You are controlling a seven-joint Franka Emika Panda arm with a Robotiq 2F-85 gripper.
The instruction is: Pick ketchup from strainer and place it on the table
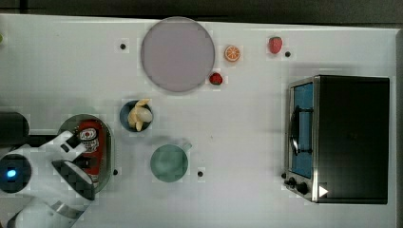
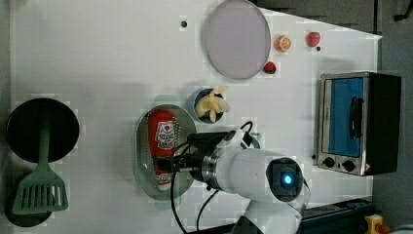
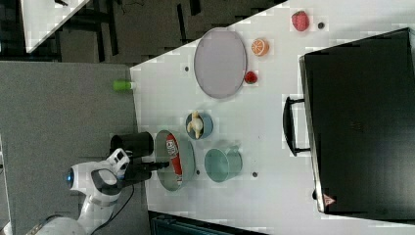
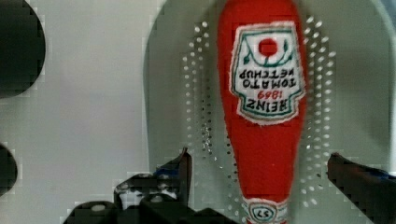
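- Ketchup (image 4: 264,116) is lying flat in the strainer (image 4: 355,93), label up.
- Tool (image 4: 259,170) is standing wide open, well above the bottle, touching neither side and gripping nothing.
- In the top view the arm is covering the bottle's cap end and part of the strainer (image 1: 108,142); bottle (image 1: 91,140) is only partly showing.
- Strainer is sitting on the tabletop (image 1: 237,133), near the top view's left edge, beside a cup (image 1: 168,163) and a small bowl (image 1: 127,118).
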